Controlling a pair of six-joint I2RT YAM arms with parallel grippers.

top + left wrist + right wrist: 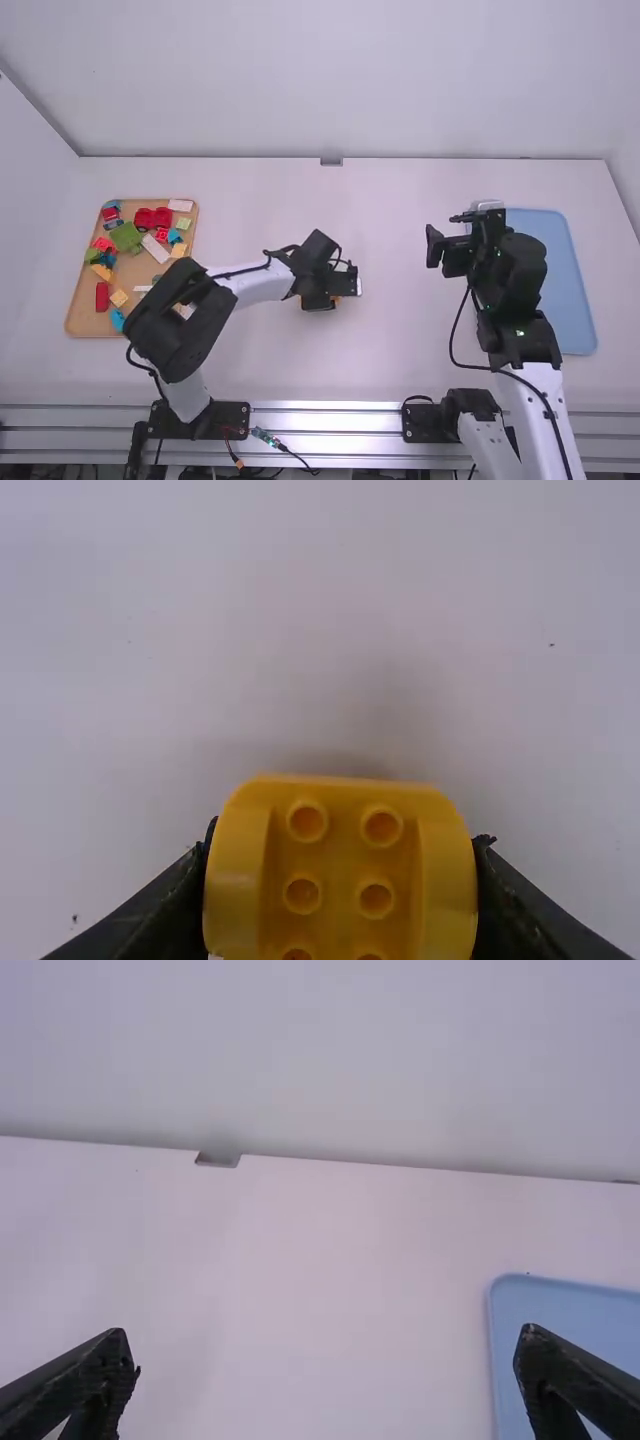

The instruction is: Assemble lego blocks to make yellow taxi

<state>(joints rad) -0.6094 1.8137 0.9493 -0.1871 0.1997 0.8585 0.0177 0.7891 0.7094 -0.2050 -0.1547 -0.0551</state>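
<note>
Left wrist view: yellow block (pixel 340 865) gripped

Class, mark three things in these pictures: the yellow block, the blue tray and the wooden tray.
Yellow block (pixel 340 865): left wrist view, on its studded face.
Blue tray (pixel 556 285): high view, on its bare floor.
Wooden tray (pixel 82 312): high view, bare lower-left floor.

Left arm (pixel 180 325) blocks tray (pixel 80 325) corner; table (pixel 410 335) free toward right arm (pixel 515 285).
</note>
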